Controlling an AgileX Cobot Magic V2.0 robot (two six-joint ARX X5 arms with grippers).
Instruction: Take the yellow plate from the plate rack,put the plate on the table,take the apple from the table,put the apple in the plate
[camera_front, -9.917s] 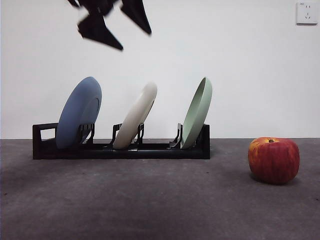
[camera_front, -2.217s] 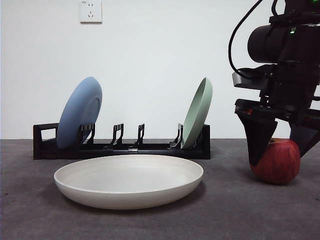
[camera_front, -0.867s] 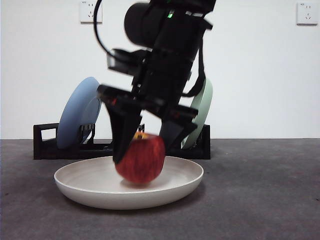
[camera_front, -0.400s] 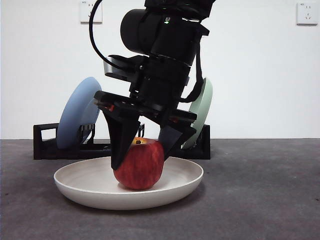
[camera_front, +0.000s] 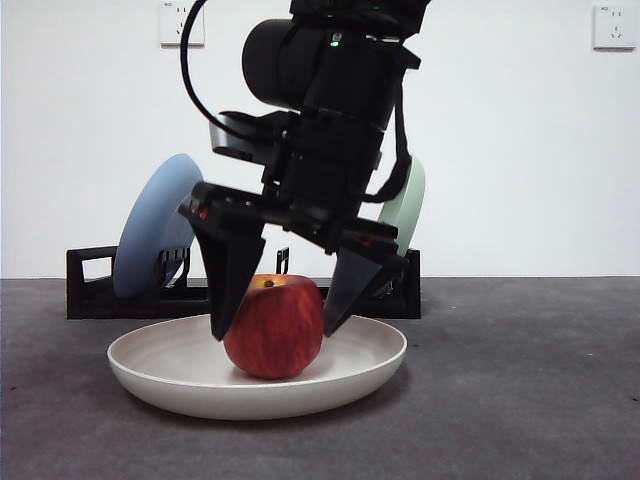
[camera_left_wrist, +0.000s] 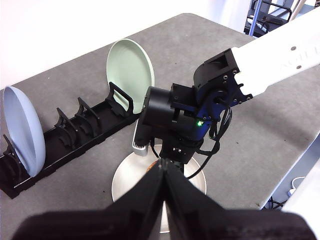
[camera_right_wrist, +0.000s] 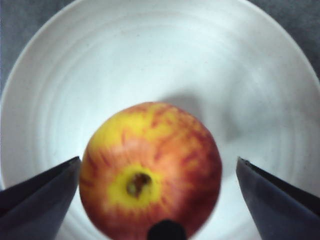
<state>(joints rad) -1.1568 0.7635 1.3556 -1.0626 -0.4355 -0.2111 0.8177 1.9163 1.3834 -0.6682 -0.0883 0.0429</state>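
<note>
1. We see the right gripper (camera_front: 275, 325) hanging over the yellow plate (camera_front: 150, 375), its two jaws now spread apart on either side of the apple (camera_front: 274, 328). Half a second ago those jaws pinched the apple's flanks; now a gap shows on each side.

2. The right wrist view confirms the release: the apple (camera_right_wrist: 150, 192) sits between the jaws with pale plate (camera_right_wrist: 150, 55) showing on both sides, so nothing touches the fruit.

3. The apple rests on the floor of the yellow plate, near the plate's middle in the front view, stem up and slightly tilted. The plate lies flat on the table (camera_front: 520, 400), just in front of the plate rack (camera_front: 90, 295).

4. In the rack behind the plate, the blue plate (camera_front: 155, 240) leans at the handle end and the pale green plate (camera_front: 408, 205) at the far end; the slots between them hold nothing.

5. The left gripper (camera_left_wrist: 165, 172) waits high above the plate, away from the work, its jaws pressed together on nothing.

6. We judge that both halves of the task are met: plate on the table, apple in the plate. What remains is for the right arm to lift straight up, clear of the apple, without nudging it.
</note>
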